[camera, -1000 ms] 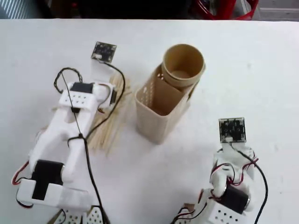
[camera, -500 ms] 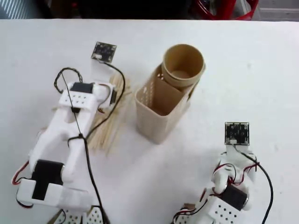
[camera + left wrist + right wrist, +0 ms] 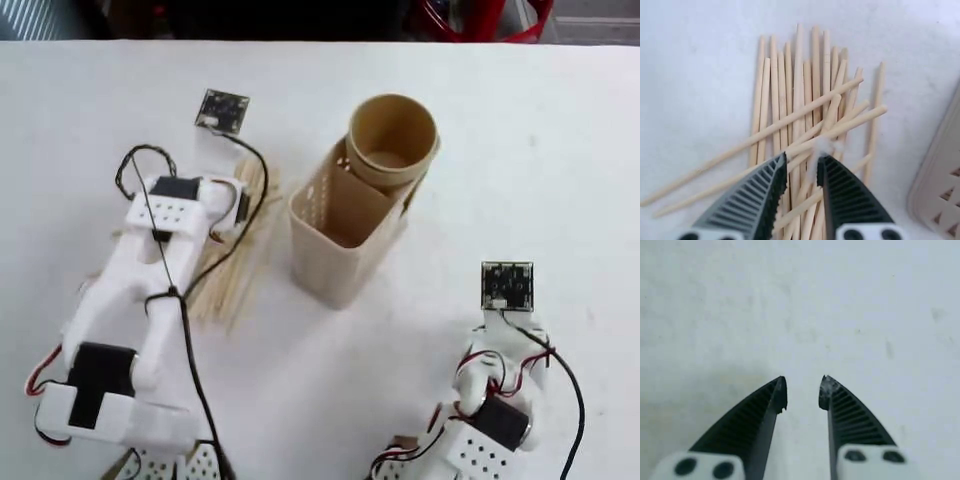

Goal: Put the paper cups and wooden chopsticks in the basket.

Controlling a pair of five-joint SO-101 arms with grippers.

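In the high view the white tabletop (image 3: 520, 130) carries a beige basket (image 3: 340, 235) with latticed walls just above the middle of the frame, set at a slant. The paper cups (image 3: 392, 140) stand in its upper right end, one nested inside the other, their open mouths facing up and their rim rising above the basket wall. The rest of the basket's inside looks bare.

The wooden chopsticks (image 3: 232, 285) lie in a loose heap on the tabletop just left of the basket, apart from it, most of them parallel and a few crossing over at an angle. The left arm (image 3: 150, 270) stretches from the lower left corner up to this heap, its wrist sitting over the upper part of the sticks.

In the left wrist view the left hand (image 3: 801, 162) is low over the chopsticks (image 3: 805, 95), its two ribbed black fingers (image 3: 762, 195) spread by a narrow gap, the tips down among the sticks, with a few sticks running through the gap. Whether they press on any stick cannot be told. A corner of the basket (image 3: 940, 190) shows beside the heap.

The right arm (image 3: 495, 400) sits at the lower right of the high view, well apart from the basket. Its right hand (image 3: 802, 390) hangs above bare tabletop, fingers narrowly parted and holding nothing
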